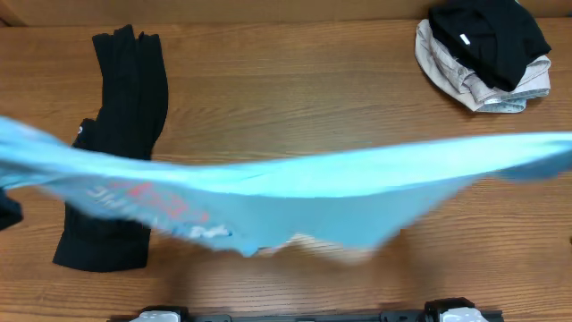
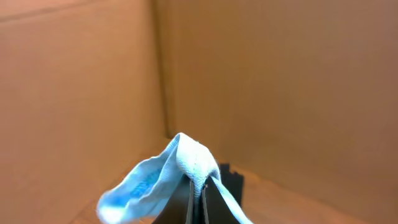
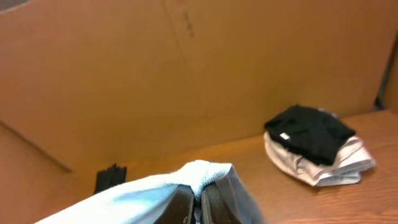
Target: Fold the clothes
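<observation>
Above the table (image 1: 295, 89) a light blue T-shirt (image 1: 295, 183) hangs stretched from side to side, spanning nearly the whole width of the overhead view, with its top edge taut and its lower edge sagging into a ragged point near the front middle. It looks smeared with blur, and on its left part I can make out a red-orange mark (image 1: 147, 199) with pale lettering beside it, too blurred to read. The left gripper (image 2: 200, 186) is pinched tight on one end of the shirt: its two dark fingers stand pressed together with only a thin seam between them, and a fold of blue cloth with a stitched hem bunches over their tips and trails off to the lower left. The right gripper (image 3: 198, 193) is clamped on the other end in the same way, fingers nearly touching, a rolled lump of cloth sitting on top of them and the rest running away to the left. Under the shirt's left side a long black garment (image 1: 125, 116) lies flat on the wood, reaching from the far part of the table toward the front; the shirt hides its middle. At the far right corner sits a pile (image 1: 487, 40) of clothes, a black piece with a small white label on top of pale beige and white ones. Behind the table stands a brown cardboard wall (image 3: 155, 74).
</observation>
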`<state>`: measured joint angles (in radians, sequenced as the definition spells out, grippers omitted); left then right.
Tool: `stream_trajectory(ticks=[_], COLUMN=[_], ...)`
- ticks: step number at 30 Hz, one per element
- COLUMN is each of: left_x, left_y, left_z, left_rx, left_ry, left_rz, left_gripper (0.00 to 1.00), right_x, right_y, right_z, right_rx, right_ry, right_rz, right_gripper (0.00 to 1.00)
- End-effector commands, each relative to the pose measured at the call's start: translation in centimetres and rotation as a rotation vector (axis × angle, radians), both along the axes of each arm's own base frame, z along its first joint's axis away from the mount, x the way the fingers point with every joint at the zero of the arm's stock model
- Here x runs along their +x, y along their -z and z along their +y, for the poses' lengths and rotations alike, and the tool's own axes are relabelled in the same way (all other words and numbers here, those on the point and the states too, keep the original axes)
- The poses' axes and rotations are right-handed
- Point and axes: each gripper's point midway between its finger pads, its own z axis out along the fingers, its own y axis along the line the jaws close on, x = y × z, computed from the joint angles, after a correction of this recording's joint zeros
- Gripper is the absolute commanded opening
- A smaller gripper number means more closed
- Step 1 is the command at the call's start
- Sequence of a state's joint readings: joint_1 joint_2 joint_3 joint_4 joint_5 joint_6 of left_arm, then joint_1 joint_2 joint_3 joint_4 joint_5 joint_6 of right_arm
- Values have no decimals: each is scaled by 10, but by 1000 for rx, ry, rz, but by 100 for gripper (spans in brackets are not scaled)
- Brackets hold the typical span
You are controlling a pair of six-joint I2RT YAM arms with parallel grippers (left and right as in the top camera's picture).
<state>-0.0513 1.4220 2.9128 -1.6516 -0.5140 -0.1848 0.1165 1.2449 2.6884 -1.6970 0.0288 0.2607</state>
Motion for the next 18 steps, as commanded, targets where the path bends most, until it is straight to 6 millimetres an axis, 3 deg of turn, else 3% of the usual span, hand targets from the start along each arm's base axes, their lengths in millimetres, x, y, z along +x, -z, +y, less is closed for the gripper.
stream_trajectory(ticks=[1, 4, 9, 13, 14, 18], left_x=[7, 30, 91, 159, 191, 250], left_y=[-4, -6, 5, 19, 21, 14], left_z=[21, 20, 17, 14, 13, 0], left_rx=[-11, -12, 4, 48, 73, 126], left_ry=[-152, -151, -150, -141, -135, -54], left_rz=[-17, -19, 45, 98, 89, 21], left_gripper=[4, 4, 4, 4, 4, 4], right_x=[17, 42, 114, 189, 221, 274], right_y=[-1, 2, 20, 44, 52, 48], right_z=[-18, -17, -9, -3, 0, 0], right_rx=[-31, -62, -101, -174, -198, -222], right_ry=[111, 116, 107, 98, 96, 130], right_rz=[7, 36, 123, 188, 192, 118], right_gripper=[4, 4, 4, 4, 4, 4])
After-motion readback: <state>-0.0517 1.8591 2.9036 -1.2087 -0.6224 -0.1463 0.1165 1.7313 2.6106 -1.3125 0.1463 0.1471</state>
